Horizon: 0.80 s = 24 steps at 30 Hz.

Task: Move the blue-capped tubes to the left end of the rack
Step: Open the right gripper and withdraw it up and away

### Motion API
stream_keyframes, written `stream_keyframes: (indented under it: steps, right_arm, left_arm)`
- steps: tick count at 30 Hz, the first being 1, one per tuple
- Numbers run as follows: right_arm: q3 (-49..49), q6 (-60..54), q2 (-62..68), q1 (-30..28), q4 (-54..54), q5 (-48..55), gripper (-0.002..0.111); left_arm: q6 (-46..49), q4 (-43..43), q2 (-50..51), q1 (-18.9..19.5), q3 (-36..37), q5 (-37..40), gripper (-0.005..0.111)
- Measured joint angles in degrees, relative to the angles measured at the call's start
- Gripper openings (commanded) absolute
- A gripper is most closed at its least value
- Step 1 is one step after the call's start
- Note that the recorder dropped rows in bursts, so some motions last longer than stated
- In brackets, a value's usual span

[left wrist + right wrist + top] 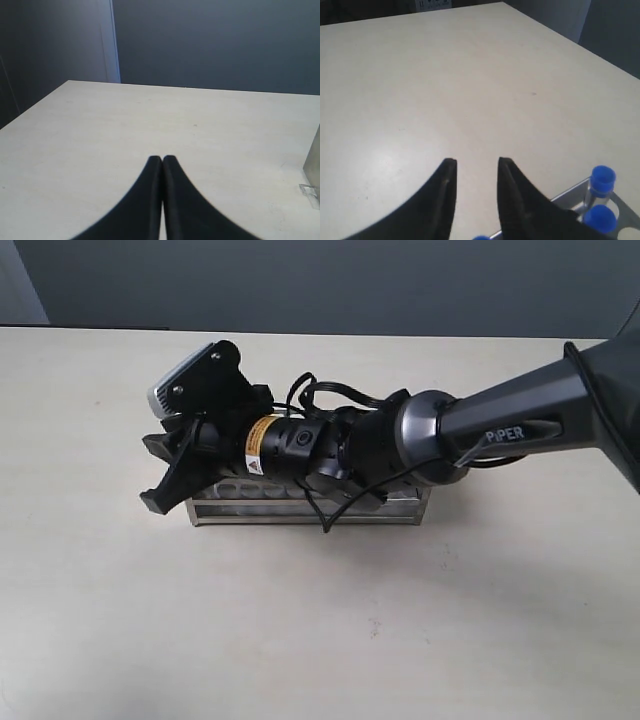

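The steel rack [300, 510] stands mid-table, and my right arm lies over most of its top plate. My right gripper [156, 475] hangs open just past the rack's left end, with nothing between its fingers. In the exterior view the arm hides the blue-capped tubes. In the right wrist view two blue caps [603, 178] [599, 218] stand in the rack's corner [568, 194] beside my open right gripper [475, 162]. The rim of a third cap [481, 238] shows at the frame edge. My left gripper [162, 159] is shut over bare table, away from the rack, and is out of the exterior view.
The pale table top [320, 640] spreads all round the rack. A grey wall [330, 280] runs behind the table's far edge. A grey shiny object [312, 170] shows at the edge of the left wrist view; what it is I cannot tell.
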Motion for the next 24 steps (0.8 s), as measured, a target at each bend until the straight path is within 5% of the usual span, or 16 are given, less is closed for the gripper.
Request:
stream_keyframes:
  steps: [9, 11, 13, 17, 24]
  right_arm:
    - [0.0, -0.9, -2.2, 0.0, 0.0, 0.9, 0.031]
    - [0.0, -2.0, -4.8, 0.0, 0.1, 2.0, 0.023]
    - [0.0, -3.9, -8.6, 0.0, 1.4, 4.7, 0.002]
    - [0.0, -9.9, -17.5, -1.5, 7.3, 12.1, 0.000]
    - [10.0, -12.0, -45.1, -15.8, 13.9, 31.8, 0.000]
  left_arm:
    - [0.0, 0.0, 0.0, 0.0, 0.0, 0.0, 0.000]
    - [0.0, 0.0, 0.0, 0.0, 0.0, 0.0, 0.000]
    - [0.0, 0.0, 0.0, 0.0, 0.0, 0.0, 0.000]
    - [0.0, 0.0, 0.0, 0.0, 0.0, 0.0, 0.000]
    - [0.0, 0.0, 0.0, 0.0, 0.0, 0.0, 0.000]
